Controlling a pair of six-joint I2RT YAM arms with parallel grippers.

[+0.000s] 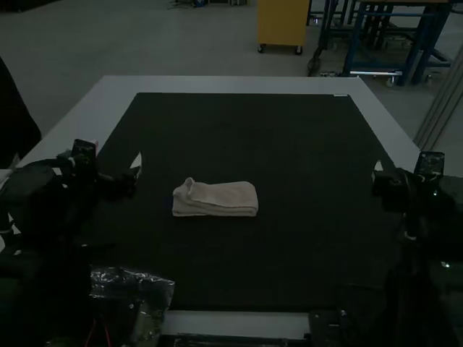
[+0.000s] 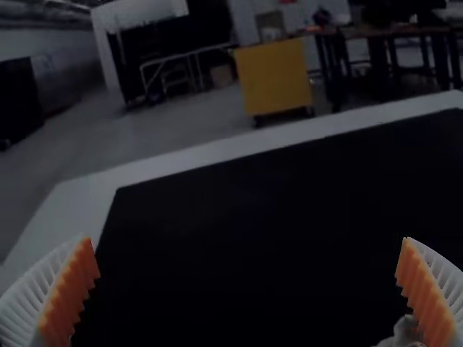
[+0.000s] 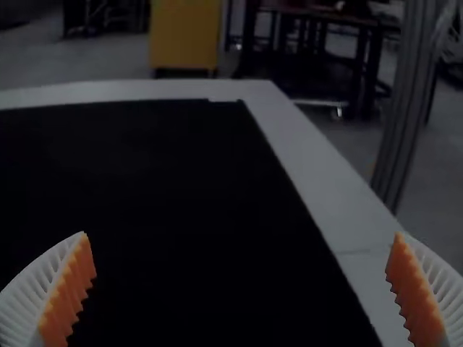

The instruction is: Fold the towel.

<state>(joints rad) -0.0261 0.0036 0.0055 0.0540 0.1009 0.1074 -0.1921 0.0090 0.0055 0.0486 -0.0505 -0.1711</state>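
Jaws spread wide, left gripper [image 1: 135,166], right gripper [image 1: 377,168], towel [image 1: 223,198] between, untouched

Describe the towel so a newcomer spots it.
On the pale table is a big black mat. Just left of its middle in the high view lies the towel, folded into a layered rectangle. Unlike the shiny clear plastic nearer the camera, it's matte cloth with a peaked left end.

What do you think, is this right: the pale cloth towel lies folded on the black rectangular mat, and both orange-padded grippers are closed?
Not closed: the wrist views show the left gripper and the right gripper open. The towel does lie folded on the mat.
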